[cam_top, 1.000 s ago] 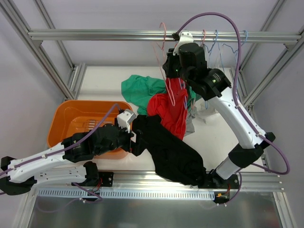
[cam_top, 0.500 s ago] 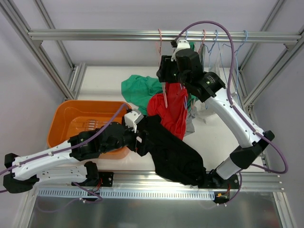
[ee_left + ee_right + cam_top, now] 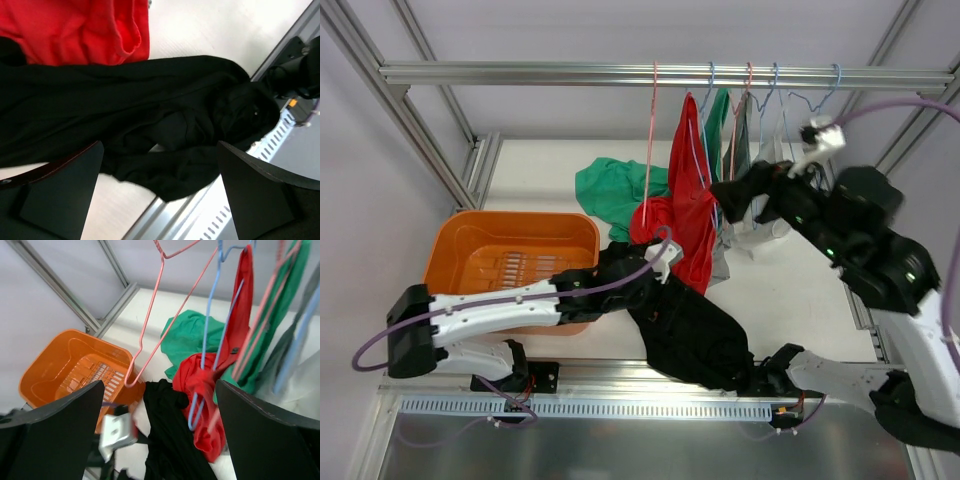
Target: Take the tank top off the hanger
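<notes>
The bench (image 3: 790, 290) is white and flat. An orange basket (image 3: 460, 235) sits on its left side. Past the basket, near the middle, a green cloth (image 3: 610, 190) lies in a heap. Just beside it, the bottom of a red top (image 3: 675, 240) is bunched up on the bench. A black cloth (image 3: 695, 335) lies in front of the red one and reaches the near edge.

Around the red tank top (image 3: 692, 215) in the top view: blocked at 12 to 1 o'clock by hangers (image 3: 648, 150) crowding the rail (image 3: 520, 72), at 9 by the orange basket (image 3: 510, 218), at 5 to 6 by a black garment (image 3: 690, 325), at 10 by a green cloth, open over bare table (image 3: 775, 285) at 4.
</notes>
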